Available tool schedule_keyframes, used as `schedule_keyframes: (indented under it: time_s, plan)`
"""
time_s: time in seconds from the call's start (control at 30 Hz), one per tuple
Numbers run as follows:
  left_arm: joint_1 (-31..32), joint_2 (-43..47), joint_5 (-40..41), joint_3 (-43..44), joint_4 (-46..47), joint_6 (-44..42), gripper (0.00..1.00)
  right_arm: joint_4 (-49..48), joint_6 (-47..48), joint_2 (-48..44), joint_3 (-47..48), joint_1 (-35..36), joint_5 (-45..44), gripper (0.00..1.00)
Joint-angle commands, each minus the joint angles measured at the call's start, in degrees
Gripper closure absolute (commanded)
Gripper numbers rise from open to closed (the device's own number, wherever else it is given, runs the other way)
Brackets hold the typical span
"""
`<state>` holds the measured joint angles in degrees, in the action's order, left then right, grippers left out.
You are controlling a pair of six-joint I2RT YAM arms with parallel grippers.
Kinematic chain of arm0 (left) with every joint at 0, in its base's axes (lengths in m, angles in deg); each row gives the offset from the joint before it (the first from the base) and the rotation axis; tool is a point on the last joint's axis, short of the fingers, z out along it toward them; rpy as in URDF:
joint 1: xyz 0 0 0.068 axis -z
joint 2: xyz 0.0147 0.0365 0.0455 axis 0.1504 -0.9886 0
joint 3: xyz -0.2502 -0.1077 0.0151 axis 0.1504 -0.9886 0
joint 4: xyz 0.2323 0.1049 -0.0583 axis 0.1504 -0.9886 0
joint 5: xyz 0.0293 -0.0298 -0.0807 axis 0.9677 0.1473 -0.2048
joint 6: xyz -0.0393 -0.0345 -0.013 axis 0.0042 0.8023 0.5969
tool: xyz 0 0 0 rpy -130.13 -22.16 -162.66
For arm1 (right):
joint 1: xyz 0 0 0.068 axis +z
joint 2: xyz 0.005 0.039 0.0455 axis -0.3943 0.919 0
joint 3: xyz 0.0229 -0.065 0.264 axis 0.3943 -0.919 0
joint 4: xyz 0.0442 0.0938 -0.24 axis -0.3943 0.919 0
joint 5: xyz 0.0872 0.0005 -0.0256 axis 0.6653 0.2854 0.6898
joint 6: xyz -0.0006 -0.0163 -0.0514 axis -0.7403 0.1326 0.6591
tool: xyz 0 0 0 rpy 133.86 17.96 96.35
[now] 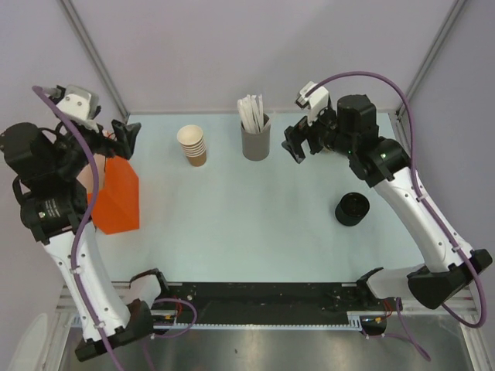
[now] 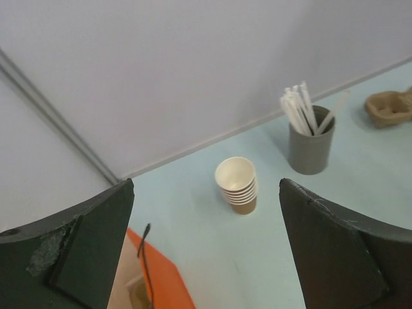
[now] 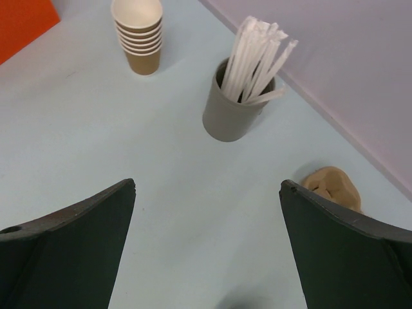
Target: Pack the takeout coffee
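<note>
Bright, diffuse light casts soft, faint shadows; wrist views render the near jaws slightly soft.

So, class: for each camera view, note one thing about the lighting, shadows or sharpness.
Top external: even, soft light; the stack of cups and grey holder cast only faint shadows. Left wrist: the left gripper's fingers are near-black with little detail, the stack sharp. Right wrist: the white sticks are bright yet distinct; the right gripper's fingers dark.
</note>
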<state>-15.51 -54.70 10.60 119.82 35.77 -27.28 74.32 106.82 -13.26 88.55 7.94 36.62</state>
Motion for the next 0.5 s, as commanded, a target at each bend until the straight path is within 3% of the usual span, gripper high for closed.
schedule_keyframes:
  time_s: [0.0,0.27,0.47]
  plan:
    - [8.58,-1.79,6.56,1.07,-2.57,-1.27,0.01,-3.58,-3.32,0.72,0.39,-3.02,-1.9,0.0]
    - [27.64,-6.18,18.17,-3.06,-3.54,-5.31,0.01,-2.97,-3.24,0.37,-1.1,-8.92,-0.76,0.0]
    - [35.4,-9.61,21.08,-5.87,-2.65,-7.77,0.01,-0.34,-2.36,0.02,-2.69,-14.62,2.49,0.0]
